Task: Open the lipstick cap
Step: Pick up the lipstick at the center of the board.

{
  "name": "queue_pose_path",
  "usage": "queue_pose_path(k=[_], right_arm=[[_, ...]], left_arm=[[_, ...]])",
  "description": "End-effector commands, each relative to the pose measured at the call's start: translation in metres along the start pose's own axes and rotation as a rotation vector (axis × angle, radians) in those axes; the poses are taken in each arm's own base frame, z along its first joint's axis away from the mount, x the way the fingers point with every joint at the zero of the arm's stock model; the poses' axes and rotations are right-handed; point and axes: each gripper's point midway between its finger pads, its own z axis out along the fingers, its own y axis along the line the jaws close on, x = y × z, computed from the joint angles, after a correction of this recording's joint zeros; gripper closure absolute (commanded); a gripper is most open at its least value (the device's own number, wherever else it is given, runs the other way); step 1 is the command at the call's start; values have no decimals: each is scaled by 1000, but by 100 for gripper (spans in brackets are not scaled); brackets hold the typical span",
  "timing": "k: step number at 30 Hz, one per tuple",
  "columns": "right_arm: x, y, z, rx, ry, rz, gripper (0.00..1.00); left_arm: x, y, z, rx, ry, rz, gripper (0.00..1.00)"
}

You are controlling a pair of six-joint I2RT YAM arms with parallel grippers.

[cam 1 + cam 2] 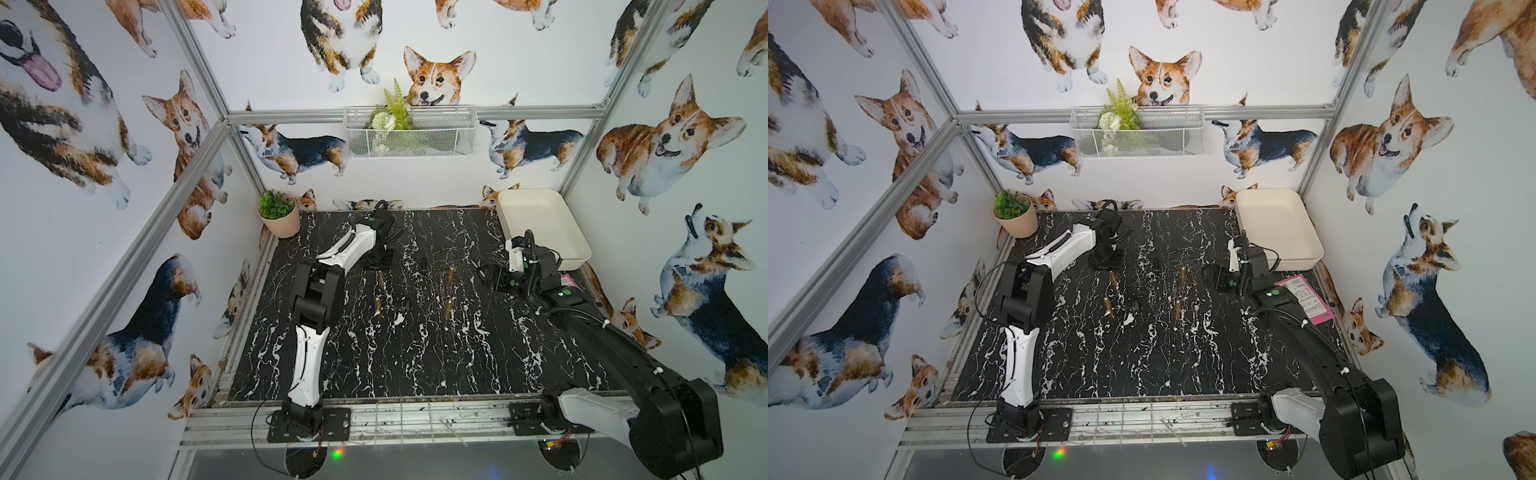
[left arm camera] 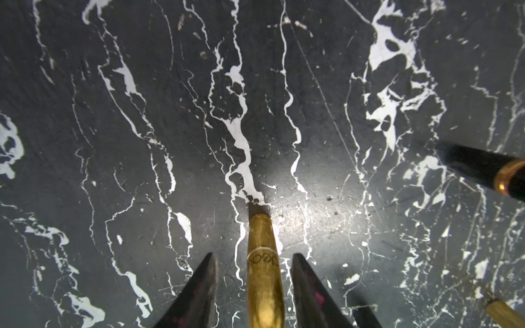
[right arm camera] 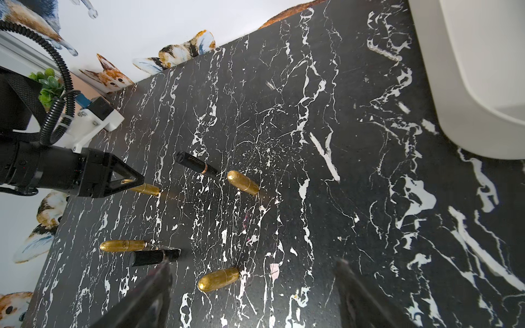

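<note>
Lipstick (image 2: 264,269) in a gold, bullet-shaped case lies flat on the black marble worktop (image 1: 415,365). It sits about mid-width, somewhat toward the far edge, at the far left of a loose cluster. The left gripper (image 2: 253,255) straddles it lengthwise. Its jaws are partly open, with a sliver of worktop showing on each side, so nothing is gripped yet. Where the cap seam falls under the fingers (image 2: 199,292) cannot be told from the wrist view.

The step in hand looks to be the first grasp. To do it well:
- Keep the case centred so both pads meet it together. The rounded, glossy body could easily squirt sideways or roll.
- Clamp one half only, leaving the far end free.
- Lift clear of the worktop before anything is pulled.
- Pull straight along the axis.

A black lipstick (image 3: 196,166) lies just beside the target. Another gold lipstick (image 3: 243,182) lies a little further toward the right edge. Neither should be nudged during the lift.

The right gripper (image 3: 254,261) hovers well apart toward the right edge. Its jaws are spread wide and empty, facing the cluster, and it looks placed to take the free end. A white tray (image 1: 582,257) sits in the far right corner.
</note>
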Motion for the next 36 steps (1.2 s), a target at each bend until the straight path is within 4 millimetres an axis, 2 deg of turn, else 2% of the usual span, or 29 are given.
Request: queue_pose_path(k=[1, 7, 12, 20, 25, 27, 36], right_arm=[[-7, 2, 0, -9, -31, 13, 9], [-6, 1, 1, -6, -30, 15, 9], [-5, 0, 1, -5, -30, 15, 9], [-3, -1, 2, 0, -25, 14, 9], [-5, 0, 1, -4, -29, 13, 9], [-4, 1, 1, -7, -27, 14, 9], [-14, 17, -5, -65, -31, -1, 9]], left_arm=[[7, 1, 2, -6, 29, -4, 56], [8, 2, 4, -13, 36, -2, 66], [9, 4, 5, -22, 39, 1, 68], [11, 3, 7, -17, 51, 6, 84], [13, 3, 6, -20, 58, 11, 88], [13, 5, 3, -24, 54, 12, 92], [9, -2, -28, 15, 42, 30, 94]])
